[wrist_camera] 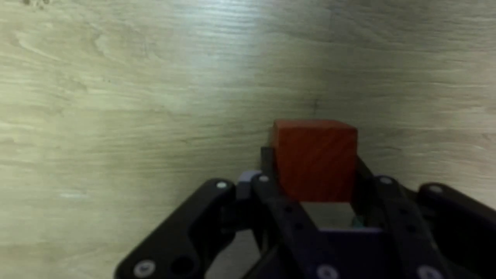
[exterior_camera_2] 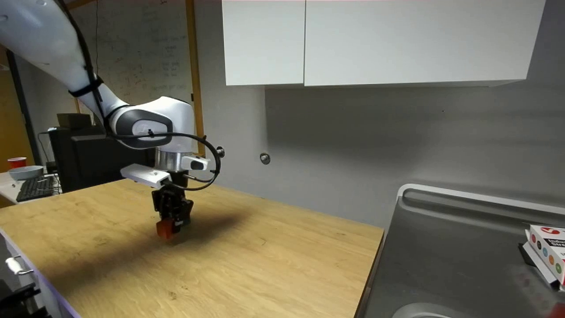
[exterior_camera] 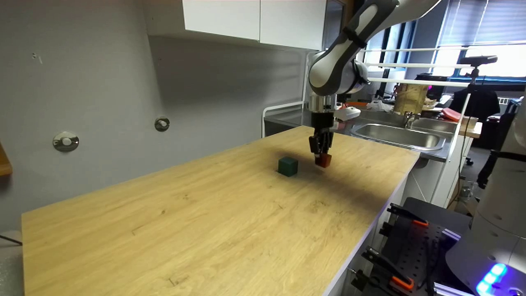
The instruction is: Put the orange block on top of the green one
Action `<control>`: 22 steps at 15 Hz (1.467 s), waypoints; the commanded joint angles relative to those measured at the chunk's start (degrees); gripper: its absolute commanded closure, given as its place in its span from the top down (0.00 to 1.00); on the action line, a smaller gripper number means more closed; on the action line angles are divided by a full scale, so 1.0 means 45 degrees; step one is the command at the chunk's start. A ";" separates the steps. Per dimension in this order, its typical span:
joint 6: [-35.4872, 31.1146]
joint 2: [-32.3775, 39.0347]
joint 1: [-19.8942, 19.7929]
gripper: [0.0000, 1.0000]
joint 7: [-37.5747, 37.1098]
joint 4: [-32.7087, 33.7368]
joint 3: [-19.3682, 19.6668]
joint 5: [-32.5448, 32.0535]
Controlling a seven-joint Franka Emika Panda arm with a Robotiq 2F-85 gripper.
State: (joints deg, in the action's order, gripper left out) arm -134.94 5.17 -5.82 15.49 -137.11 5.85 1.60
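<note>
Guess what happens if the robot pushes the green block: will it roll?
Probably not: the green block is a cube resting on the tabletop, so it would likely slide rather than roll. Its straight edges suggest it's stiff, not squishy.

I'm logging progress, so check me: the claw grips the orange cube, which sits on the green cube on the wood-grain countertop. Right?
Not quite: the orange cube isn't on the green cube; an exterior view shows it held off to one side. The claw does grip the orange cube, and the green cube rests on the wood-grain countertop.
</note>
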 commanded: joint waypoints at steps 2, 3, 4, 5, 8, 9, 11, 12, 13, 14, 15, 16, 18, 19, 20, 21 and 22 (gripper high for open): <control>0.1069 0.0239 0.0466 0.19 -0.0762 0.1652 -0.0440 -0.0860; 0.1219 0.0317 0.0564 0.19 -0.0787 0.1951 -0.0515 -0.0970; 0.1390 0.0428 0.0653 0.19 -0.0798 0.2268 -0.0598 -0.1045; 0.1535 0.0529 0.0733 0.19 -0.0783 0.2553 -0.0678 -0.1088; 0.1834 0.1077 0.0937 0.19 -0.0681 0.3423 -0.0921 -0.0964; 0.1902 0.1222 0.0989 0.19 -0.0657 0.3629 -0.0992 -0.0955; 0.2006 0.1594 0.1091 0.19 -0.0625 0.4028 -0.1127 -0.0923; 0.2072 0.1808 0.1127 0.19 -0.0619 0.4225 -0.1181 -0.0897; 0.2113 0.1969 0.1145 0.19 -0.0608 0.4360 -0.1239 -0.0881; 0.2136 0.2148 0.1158 0.19 -0.0614 0.4457 -0.1279 -0.0882; 0.2173 0.2289 0.1169 0.19 -0.0621 0.4546 -0.1308 -0.0888; 0.2209 0.2403 0.1181 0.19 -0.0625 0.4606 -0.1327 -0.0894; 0.2259 0.2598 0.1191 0.19 -0.0639 0.4675 -0.1347 -0.0890; 0.2274 0.2682 0.1195 0.19 -0.0650 0.4699 -0.1346 -0.0897; 0.2284 0.2748 0.1192 0.19 -0.0661 0.4711 -0.1345 -0.0893; 0.2348 0.2765 0.1187 0.19 -0.0658 0.4753 -0.1343 -0.0895; 0.2412 0.2782 0.1189 0.55 -0.0685 0.4780 -0.1336 -0.0906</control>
State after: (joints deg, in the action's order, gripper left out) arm -126.12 16.77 -0.30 13.58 -117.36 0.29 -1.89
